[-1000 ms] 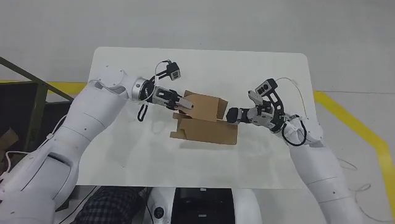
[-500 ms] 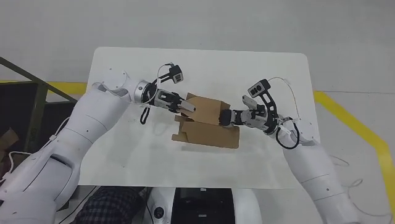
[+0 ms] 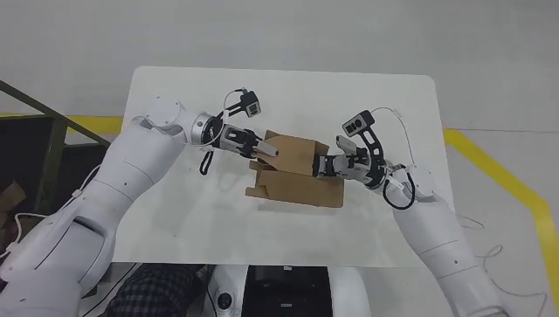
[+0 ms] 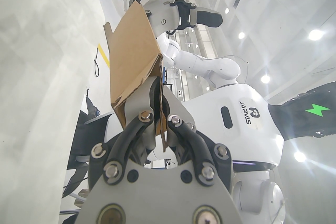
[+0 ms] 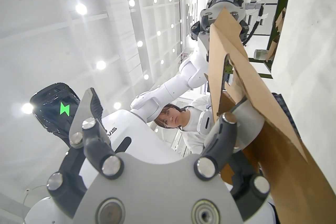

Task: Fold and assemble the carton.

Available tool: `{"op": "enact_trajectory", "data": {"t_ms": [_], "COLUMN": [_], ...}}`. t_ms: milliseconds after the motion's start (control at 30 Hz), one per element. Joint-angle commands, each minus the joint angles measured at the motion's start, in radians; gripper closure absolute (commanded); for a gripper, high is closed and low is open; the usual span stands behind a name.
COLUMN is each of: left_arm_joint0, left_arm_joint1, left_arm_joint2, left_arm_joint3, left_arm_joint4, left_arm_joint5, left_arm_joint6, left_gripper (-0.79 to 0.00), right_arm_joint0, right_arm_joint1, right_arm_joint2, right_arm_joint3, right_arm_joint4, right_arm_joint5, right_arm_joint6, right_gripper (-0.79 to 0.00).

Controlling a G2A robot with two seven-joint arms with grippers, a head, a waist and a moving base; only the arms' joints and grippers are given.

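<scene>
A brown carton (image 3: 297, 170), partly unfolded, sits above the middle of the white table (image 3: 175, 221). My left gripper (image 3: 266, 148) is shut on the carton's left edge. In the left wrist view its fingers (image 4: 147, 101) clamp a creased flap of the carton (image 4: 131, 62). My right gripper (image 3: 325, 167) is open at the carton's right end. In the right wrist view one finger (image 5: 244, 114) lies against the inside of a carton (image 5: 236, 70) panel, and the other finger (image 5: 88, 107) stands free in the air.
A dark green frame (image 3: 39, 138) with cardboard scraps stands left of the table. A yellow line (image 3: 502, 173) runs on the floor at the right. Bare table lies beyond the carton and to its front left.
My right gripper has moved left, in against the carton's right end. The carton has shifted and turned slightly. The left gripper keeps its hold.
</scene>
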Motion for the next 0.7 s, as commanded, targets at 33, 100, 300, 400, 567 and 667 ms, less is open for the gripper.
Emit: {"op": "enact_trajectory", "data": {"t_ms": [33,100,300,400,567,667], "left_arm_joint0": [-0.003,-0.004,-0.004,-0.006,-0.010,-0.012], "left_arm_joint1": [-0.003,-0.005,-0.010,-0.014,-0.019,-0.021], "left_arm_joint2": [0.001,0.001,0.001,0.006,0.008,0.012], "left_arm_joint3": [0.003,0.006,0.015,0.019,0.026,0.029], "left_arm_joint4": [0.005,0.007,-0.004,-0.001,-0.001,0.000], "left_arm_joint5": [0.000,0.000,0.000,0.000,0.000,0.000], "left_arm_joint6": [0.000,0.000,0.000,0.000,0.000,0.000], "left_gripper": [0.000,0.000,0.000,0.000,0.000,0.000], "right_arm_joint0": [0.008,0.012,0.015,0.015,0.013,0.011], "right_arm_joint1": [-0.003,-0.004,-0.004,-0.005,-0.005,-0.005], "right_arm_joint2": [-0.006,-0.008,-0.010,-0.011,-0.010,-0.009], "right_arm_joint3": [0.009,0.013,0.011,0.010,0.007,0.005], "right_arm_joint4": [-0.012,-0.026,-0.066,-0.075,-0.094,-0.106], "right_arm_joint5": [-0.005,-0.011,-0.012,-0.011,-0.016,-0.016], "right_arm_joint6": [-0.010,-0.021,-0.046,-0.051,-0.064,-0.068], "right_gripper": [-0.708,-0.582,-0.360,-0.329,-0.259,-0.231]}}
